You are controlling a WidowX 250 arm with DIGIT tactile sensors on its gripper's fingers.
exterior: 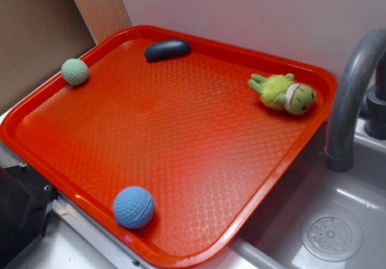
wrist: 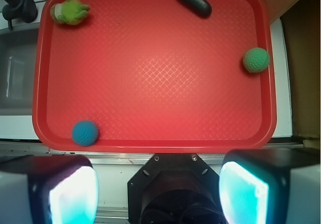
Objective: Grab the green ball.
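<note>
Resting against the tray's rim, well apart from the blue ball, frog toy and dark oval piece: the green ball; hovering off the tray with jaws spread, holding nothing: the gripper

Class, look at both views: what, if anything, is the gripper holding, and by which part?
Nothing. The gripper is open and empty; the green ball lies untouched on the red tray.

Tray: glossy red plastic, waffle-textured. Green ball: matt, dimpled. Blue ball: matt, dimpled. Frog toy: fuzzy plush cloth. Dark oval object: smooth, slightly shiny. Faucet: smooth grey plastic.
</note>
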